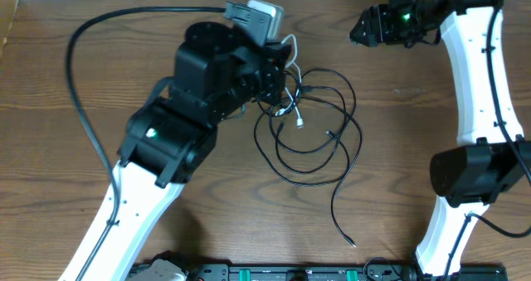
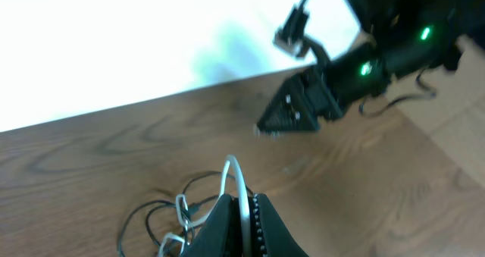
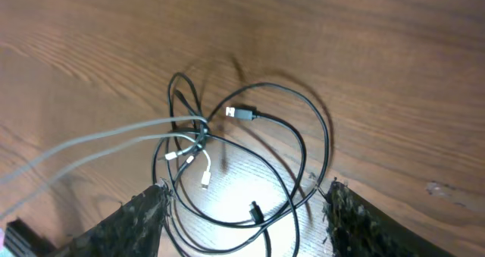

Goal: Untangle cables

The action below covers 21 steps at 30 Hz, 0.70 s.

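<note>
On the counter the black cable lay tangled; my left pincer pinched the white cable, right pincer spread.

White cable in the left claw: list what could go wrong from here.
The left claw is shut on the thin white cable, which runs straight into the knot with the thin black cable; pulling may tighten it. Nothing pins the black cable: the open right claw hangs apart, so the whole tangle may drag.

A dark brown wood-grain worktop is filling the scene, and a bright white surface is glowing beyond its far edge.
</note>
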{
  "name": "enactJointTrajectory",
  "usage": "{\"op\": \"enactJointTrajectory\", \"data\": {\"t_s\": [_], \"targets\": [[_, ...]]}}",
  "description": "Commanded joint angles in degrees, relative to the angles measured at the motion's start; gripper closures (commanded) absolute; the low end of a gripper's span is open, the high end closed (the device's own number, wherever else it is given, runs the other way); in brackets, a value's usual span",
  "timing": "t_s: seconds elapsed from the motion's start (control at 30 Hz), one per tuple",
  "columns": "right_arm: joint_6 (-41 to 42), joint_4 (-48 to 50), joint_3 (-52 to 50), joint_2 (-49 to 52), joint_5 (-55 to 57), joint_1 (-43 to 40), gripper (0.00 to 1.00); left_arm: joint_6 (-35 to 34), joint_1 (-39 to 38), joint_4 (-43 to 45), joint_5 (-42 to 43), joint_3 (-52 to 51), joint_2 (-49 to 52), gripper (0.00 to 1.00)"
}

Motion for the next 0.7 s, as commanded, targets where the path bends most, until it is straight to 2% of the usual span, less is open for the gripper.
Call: {"op": "enactJointTrajectory", "data": {"t_s": [0.0,0.2,0.4,0.67], "targets": [[-1.6,-0.3,-0.2,2.3,-1.4,1.1,0.35,-2.9,2.3,0.2,-2.3,3.1,-0.9,0.93],[-4.5,-1.1,-0.4,4.3,-1.8,1.4,0.34,-3.2,3.7,0.4,-2.2,7.5,-0.8,0.93],[-6.6,-1.6,-1.6,6.7,-1.8,2.5,0.27,-3.1,3.7,1.8,-2.2,12.5,-0.8,0.93],[-6.5,3.3,-6.6,8.9,-4.0,4.0,0.25,-3.2,3.7,4.8,-2.2,17.1,-0.8,0.93]]}}
